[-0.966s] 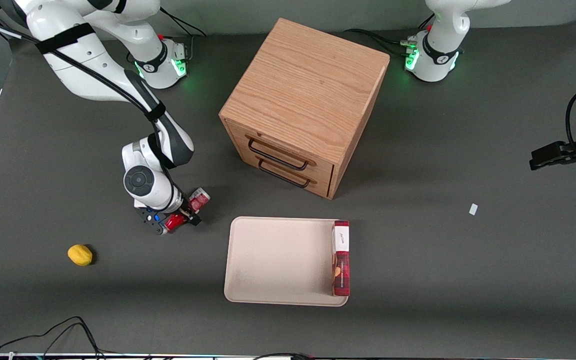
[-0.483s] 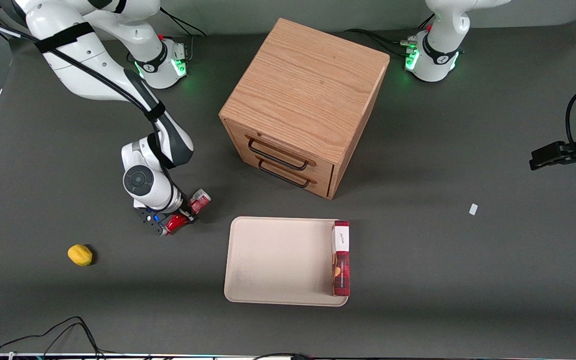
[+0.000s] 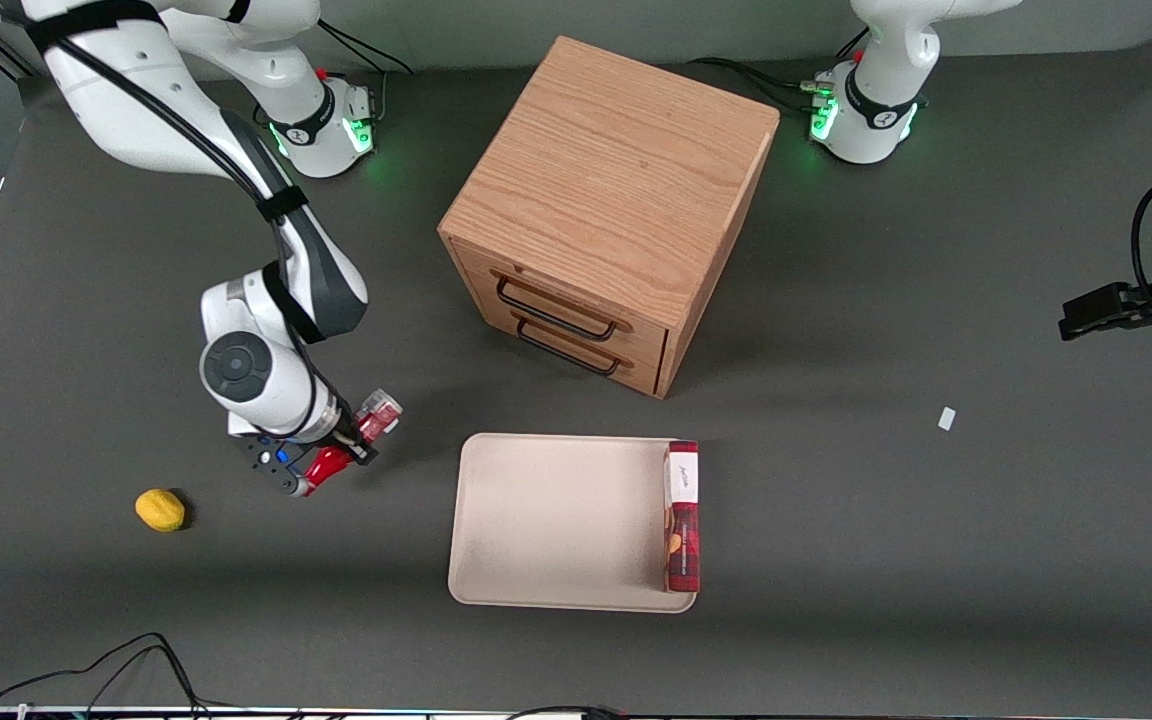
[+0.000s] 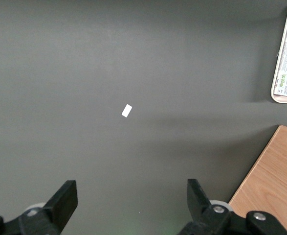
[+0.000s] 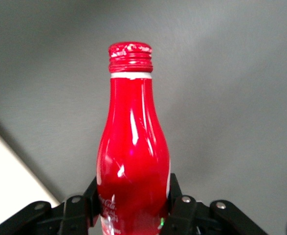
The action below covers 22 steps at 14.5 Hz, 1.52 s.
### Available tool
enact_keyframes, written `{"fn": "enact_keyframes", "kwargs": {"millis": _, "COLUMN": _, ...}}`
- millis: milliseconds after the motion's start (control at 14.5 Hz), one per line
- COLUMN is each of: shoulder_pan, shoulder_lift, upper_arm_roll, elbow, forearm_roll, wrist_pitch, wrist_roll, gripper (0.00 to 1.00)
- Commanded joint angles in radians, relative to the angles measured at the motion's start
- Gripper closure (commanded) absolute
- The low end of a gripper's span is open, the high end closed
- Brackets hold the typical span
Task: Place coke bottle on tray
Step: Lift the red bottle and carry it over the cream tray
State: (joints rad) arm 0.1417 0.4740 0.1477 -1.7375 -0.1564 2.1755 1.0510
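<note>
Fingers clenched on the lower body of the coke bottle, one black pad against each side, cap pointing away from the wrist. Seen from the front: gripper hanging low over the dark bench, toward the working arm's end, bottle held tilted, nearly lying flat, white-and-silver base end aimed at about 1 o'clock, red neck end poking out at about 7 o'clock. Clear of the tray, which lies flat on the bench at roughly 4 o'clock from the gripper, near but apart. On the tray, along the edge toward the parked arm, a long red box with a white label. Wooden drawer cabinet at 12 o'clock from the tray, two black handles on its front. Yellow lemon on the bench at about 8 o'clock from the gripper. Small white scrap on the bench toward the parked arm's end.
</note>
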Motion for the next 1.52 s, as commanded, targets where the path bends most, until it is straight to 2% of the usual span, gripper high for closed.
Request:
{"fn": "enact_keyframes", "kwargs": {"millis": 0, "shoulder_pan": 0.010, "shoulder_lift": -0.034, "upper_arm_roll": 0.033, "elbow": 0.120, "forearm_roll": -0.003, "wrist_pitch": -0.155, "wrist_roll": -0.077, "gripper": 1.00}}
{"fn": "enact_keyframes", "kwargs": {"millis": 207, "shoulder_pan": 0.012, "shoulder_lift": -0.009, "upper_arm_roll": 0.110, "elbow": 0.320, "forearm_roll": -0.006, "wrist_pitch": -0.322, "wrist_roll": -0.147, "gripper": 1.00}}
{"fn": "enact_keyframes", "kwargs": {"millis": 483, "shoulder_pan": 0.061, "shoulder_lift": 0.090, "upper_arm_roll": 0.133, "elbow": 0.547, "forearm_roll": -0.012, "wrist_pitch": -0.361, "wrist_roll": -0.377, "gripper": 1.00}}
{"fn": "enact_keyframes", "kwargs": {"millis": 690, "shoulder_pan": 0.102, "shoulder_lift": 0.219, "upper_arm_roll": 0.131, "elbow": 0.676, "forearm_roll": -0.014, "wrist_pitch": -0.262, "wrist_roll": -0.580, "gripper": 1.00}}
{"fn": "enact_keyframes", "kwargs": {"millis": 897, "shoulder_pan": 0.111, "shoulder_lift": 0.314, "upper_arm_roll": 0.127, "elbow": 0.681, "forearm_roll": -0.014, "wrist_pitch": -0.100, "wrist_roll": -0.666, "gripper": 1.00}}
{"fn": "enact_keyframes", "kwargs": {"millis": 1103, "shoulder_pan": 0.122, "shoulder_lift": 0.409, "upper_arm_roll": 0.125, "elbow": 0.679, "forearm_roll": -0.014, "wrist_pitch": 0.006, "wrist_roll": -0.657, "gripper": 1.00}}
{"fn": "enact_keyframes", "kwargs": {"millis": 1448, "shoulder_pan": 0.128, "shoulder_lift": 0.521, "upper_arm_roll": 0.121, "elbow": 0.670, "forearm_roll": -0.011, "wrist_pitch": 0.032, "wrist_roll": -0.586, "gripper": 1.00}}
